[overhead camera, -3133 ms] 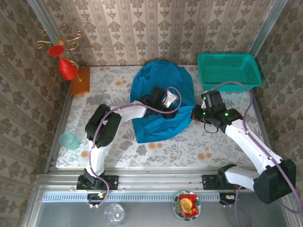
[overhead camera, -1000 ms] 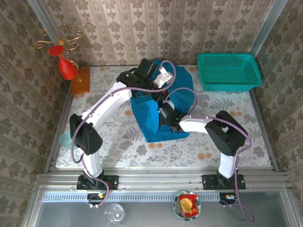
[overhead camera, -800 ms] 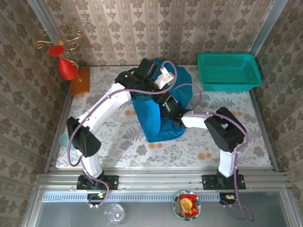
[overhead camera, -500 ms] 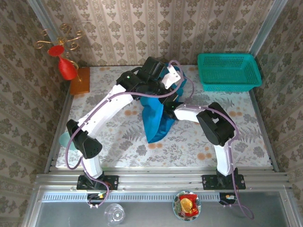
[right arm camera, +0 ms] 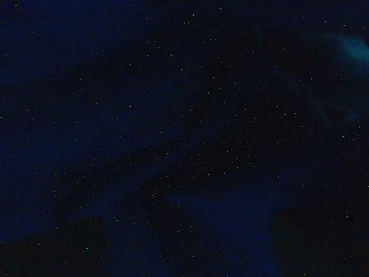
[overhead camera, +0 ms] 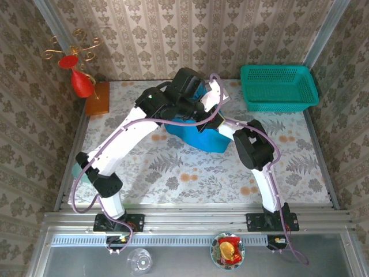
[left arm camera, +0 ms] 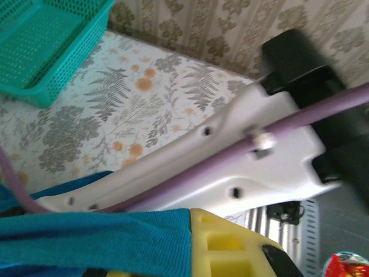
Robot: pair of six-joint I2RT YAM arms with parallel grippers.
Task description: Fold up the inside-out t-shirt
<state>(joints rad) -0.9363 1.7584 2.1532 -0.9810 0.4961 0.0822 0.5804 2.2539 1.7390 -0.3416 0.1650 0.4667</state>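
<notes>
Plainly early: t-shirt lies bunched in heap at far middle of table, no neat fold visible; left pincer clamped on t-shirt; right pincer buried in cloth, state cannot tell. Flattening, folding remain.

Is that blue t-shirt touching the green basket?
Apart. The left wrist view shows flowered table between the t-shirt and the basket.

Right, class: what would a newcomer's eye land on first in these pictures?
The bright blue t-shirt bunched at centre, with the left arm and right arm meeting over it. Then the teal mesh basket in the far right corner and the red ornament at far left.
</notes>
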